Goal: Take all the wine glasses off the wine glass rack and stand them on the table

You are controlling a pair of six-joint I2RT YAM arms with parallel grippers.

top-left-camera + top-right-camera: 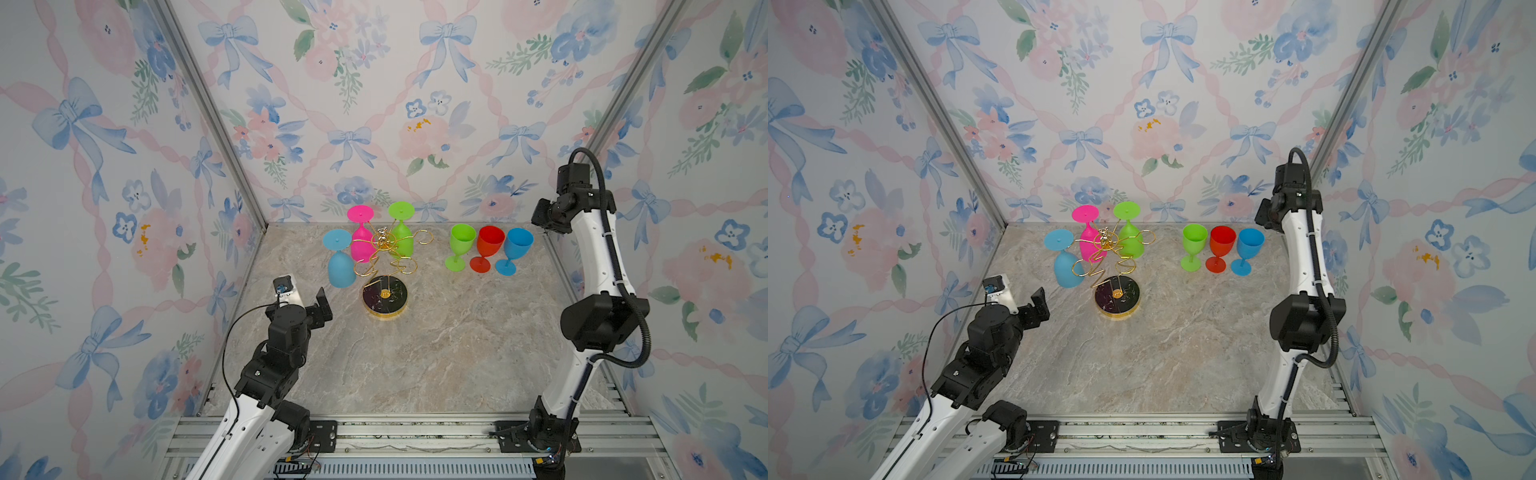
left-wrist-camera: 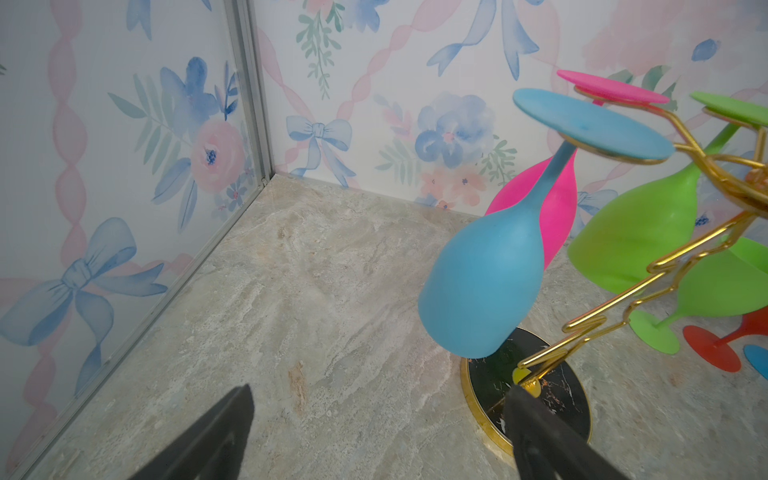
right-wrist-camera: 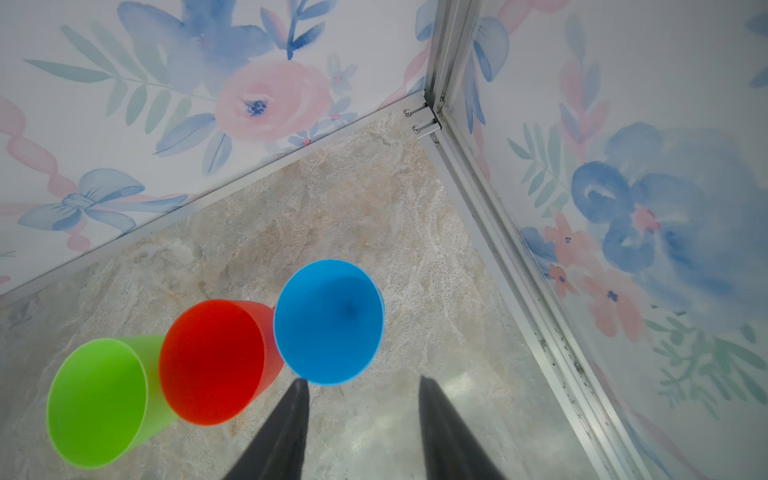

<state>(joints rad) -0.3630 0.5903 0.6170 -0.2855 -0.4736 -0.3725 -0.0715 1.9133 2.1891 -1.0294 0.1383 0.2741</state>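
Note:
The gold wire wine glass rack [image 1: 384, 249] [image 1: 1106, 245] stands at the back centre on its round black base [image 1: 385, 299] [image 2: 552, 399]. Three wine glasses hang upside down from its arms: a light blue one [image 1: 340, 266] [image 2: 482, 286] nearest the left arm, a pink one [image 1: 361, 245] and a green one [image 1: 401, 241]. My left gripper [image 1: 316, 305] [image 2: 380, 390] is open and empty, high over the table just left of the base. High at the back right, my right gripper [image 3: 365, 380] is open and empty, above a standing blue glass [image 3: 328, 320].
Three glasses stand upright in a row at the back right: green [image 1: 461, 245], red [image 1: 489, 245] and blue [image 1: 517, 247]. Wallpapered walls with metal corner posts [image 3: 440, 54] close in the back and both sides of the marble table [image 1: 436, 353].

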